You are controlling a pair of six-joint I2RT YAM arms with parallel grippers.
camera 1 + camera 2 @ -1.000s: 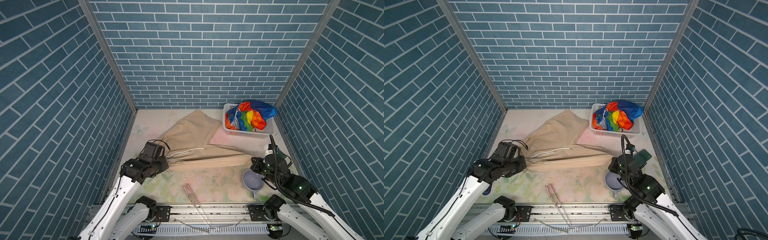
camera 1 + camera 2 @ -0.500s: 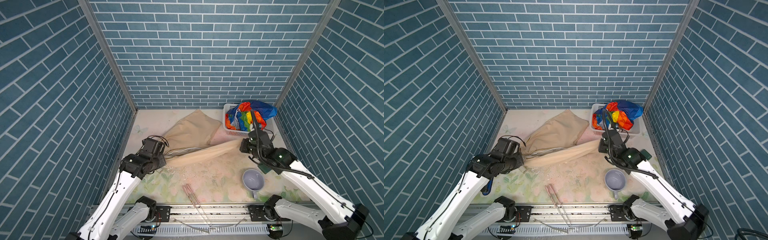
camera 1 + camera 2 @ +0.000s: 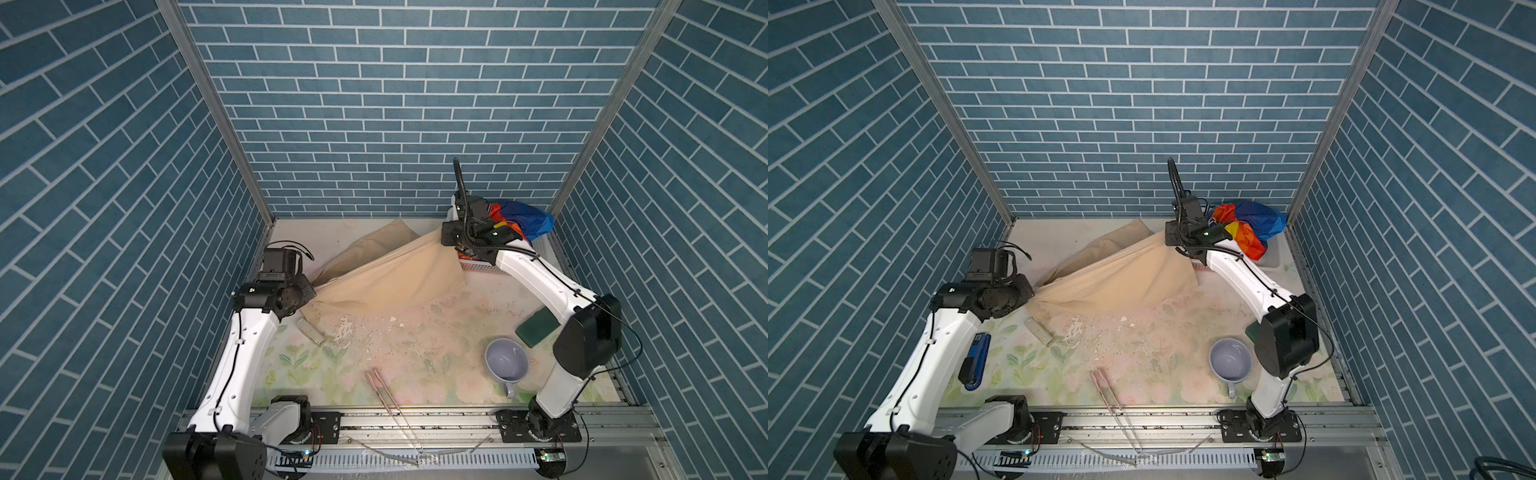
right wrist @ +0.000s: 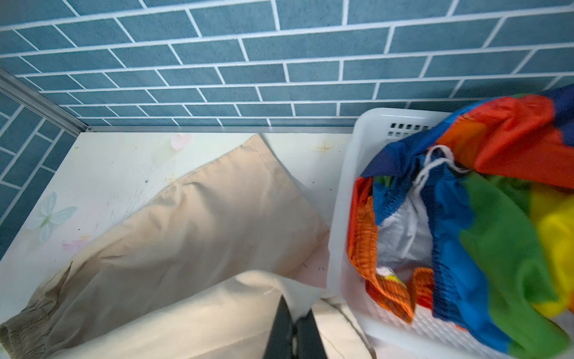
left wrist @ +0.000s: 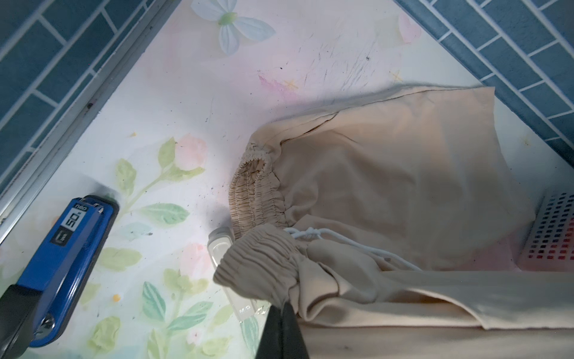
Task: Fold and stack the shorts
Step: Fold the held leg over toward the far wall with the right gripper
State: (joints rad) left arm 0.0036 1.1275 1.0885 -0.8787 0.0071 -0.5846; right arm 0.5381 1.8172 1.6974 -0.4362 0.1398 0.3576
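The beige shorts hang stretched between both grippers above the mat, with the other leg lying flat behind. My left gripper is shut on the gathered elastic waist. My right gripper is shut on a lifted edge of the beige cloth, beside the basket. The rainbow-striped shorts lie crumpled in the white perforated basket at the back right, white drawstring showing.
A purple mug and a green sponge sit front right. Thin tongs lie at the front edge. A blue stapler rests front left. A small clear plastic piece lies under the waistband.
My right gripper has swung from beside the mug to the back by the basket, carrying the beige cloth up and over. The left gripper has shifted slightly back with the waist.
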